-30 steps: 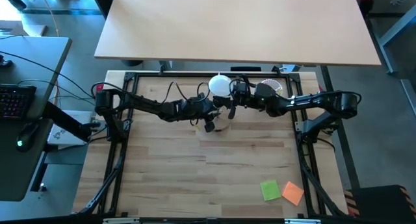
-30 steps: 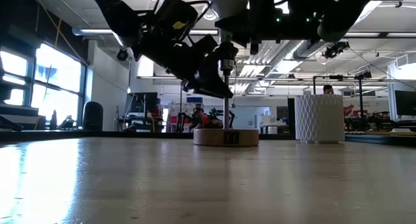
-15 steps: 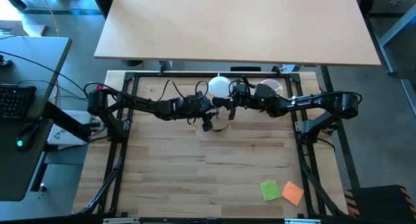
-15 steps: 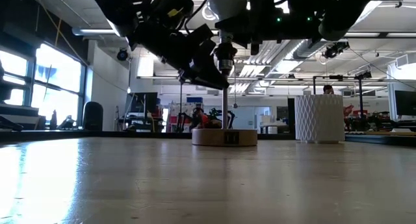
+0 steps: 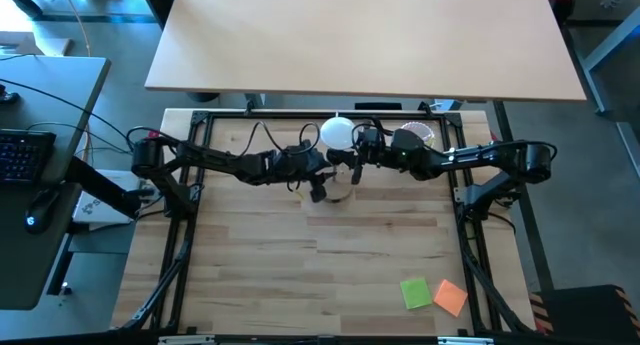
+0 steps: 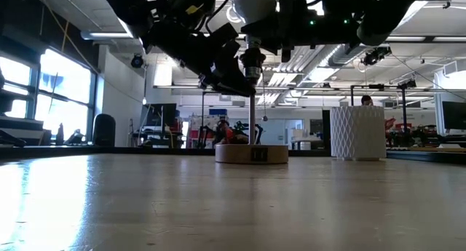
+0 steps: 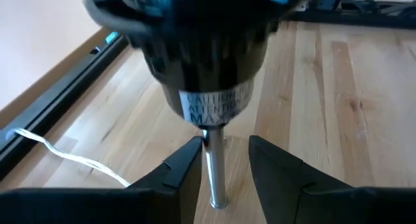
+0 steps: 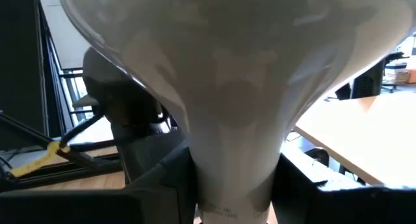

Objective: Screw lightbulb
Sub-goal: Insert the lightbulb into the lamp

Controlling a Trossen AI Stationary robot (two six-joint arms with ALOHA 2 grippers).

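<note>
A big tan desk (image 5: 365, 40) fills the top of the high view over a grey floor (image 5: 600, 185), with a keyboard (image 5: 22, 155) at the left edge, while bright windows (image 6: 65, 80) and long ceiling lights (image 6: 429, 38) show in the low view.

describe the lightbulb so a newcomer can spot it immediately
At the wooden table's far edge, both arms meet over the lamp stand. The lightbulb tops its thin pole, the right claw around its neck. It is smooth, round and white, unlike the ribbed white cup nearby.
</note>
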